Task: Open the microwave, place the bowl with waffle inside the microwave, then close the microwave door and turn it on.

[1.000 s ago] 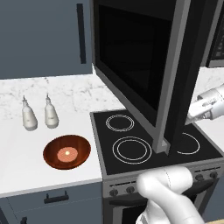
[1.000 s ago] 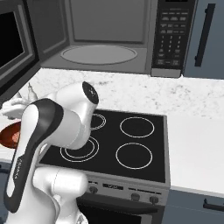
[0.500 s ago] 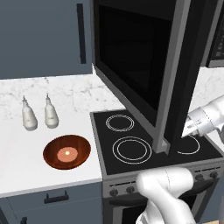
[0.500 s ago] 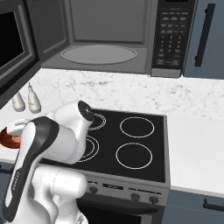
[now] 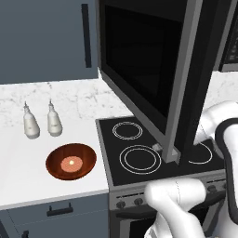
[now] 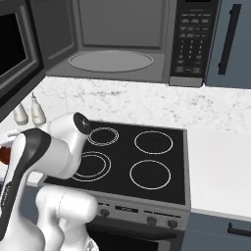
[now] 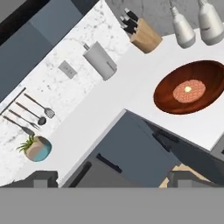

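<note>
The microwave (image 6: 122, 41) stands open, its grey cavity and glass turntable showing, with the button panel on its right. The microwave door (image 5: 153, 69) is swung far out over the stovetop. On the white counter left of the stove sits the reddish-brown bowl (image 5: 56, 166) with the waffle (image 5: 71, 162) in its middle. The hand view looks down on the bowl (image 7: 166, 98) and waffle (image 7: 189, 90) at the right. My gripper (image 7: 113, 181) is open, its fingertips (image 7: 41, 178) wide apart, nothing between them, well away from the bowl.
Two white bottles (image 5: 30, 122) stand behind the bowl. The black stovetop (image 5: 139, 155) lies under the open door. The hand view also takes in a knife block (image 7: 142, 33), a grey canister (image 7: 100, 60), hanging utensils (image 7: 30, 111), a potted plant (image 7: 36, 148) and blue-grey cabinets (image 7: 131, 148).
The arm has swung down and leftward, past the open door's edge. The bowl, waffle and microwave door have stayed in place. The jaws stay wide.
</note>
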Motion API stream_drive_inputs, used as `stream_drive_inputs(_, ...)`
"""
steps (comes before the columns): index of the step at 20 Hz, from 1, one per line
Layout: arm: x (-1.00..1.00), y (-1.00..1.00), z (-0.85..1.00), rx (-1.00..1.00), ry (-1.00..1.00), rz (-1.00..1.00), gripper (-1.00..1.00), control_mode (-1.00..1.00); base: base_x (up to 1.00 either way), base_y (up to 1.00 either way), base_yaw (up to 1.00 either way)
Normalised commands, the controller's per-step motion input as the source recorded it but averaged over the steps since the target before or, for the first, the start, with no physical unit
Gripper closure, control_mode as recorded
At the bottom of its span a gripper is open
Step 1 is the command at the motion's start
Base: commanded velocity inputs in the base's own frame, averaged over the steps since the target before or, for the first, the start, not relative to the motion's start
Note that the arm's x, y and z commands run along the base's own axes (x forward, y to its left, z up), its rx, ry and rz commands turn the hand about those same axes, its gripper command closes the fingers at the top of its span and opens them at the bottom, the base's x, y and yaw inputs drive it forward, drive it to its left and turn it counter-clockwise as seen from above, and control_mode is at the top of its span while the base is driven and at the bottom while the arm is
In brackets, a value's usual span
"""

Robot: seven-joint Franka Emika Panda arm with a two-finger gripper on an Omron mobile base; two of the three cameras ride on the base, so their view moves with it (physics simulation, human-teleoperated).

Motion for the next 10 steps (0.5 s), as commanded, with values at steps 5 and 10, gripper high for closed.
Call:
stream_drive_inputs(5, 0.35, 0.02, -0.37, -0.01, 0.00, 0.05, -1.00, -1.00, 0.00, 0.00, 0.00)
stream_drive_inputs(10, 0.51, 0.12, -0.32, 0.00, 0.00, 0.02, -1.00, -1.00, 0.00, 0.00, 0.00)
